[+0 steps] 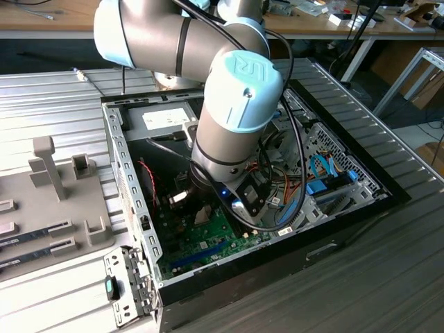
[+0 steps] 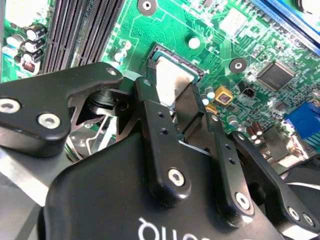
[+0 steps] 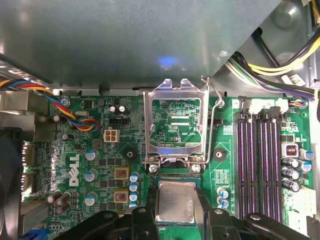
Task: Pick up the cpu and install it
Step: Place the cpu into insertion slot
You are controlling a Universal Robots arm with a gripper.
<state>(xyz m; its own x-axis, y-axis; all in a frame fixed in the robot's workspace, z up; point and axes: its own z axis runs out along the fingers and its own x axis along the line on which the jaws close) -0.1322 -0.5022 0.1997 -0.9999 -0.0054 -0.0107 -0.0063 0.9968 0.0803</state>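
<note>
Black fingers of the end effector closed on the cpu.
It holds the chip flat by two edges, over the socket, probably to align it; the load plate stands open beside it on the green board.

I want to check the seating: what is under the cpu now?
The cpu lies between the gripper fingers, in the dark socket frame on the green motherboard. The socket contacts beneath it are covered, so they cannot be seen.
</note>
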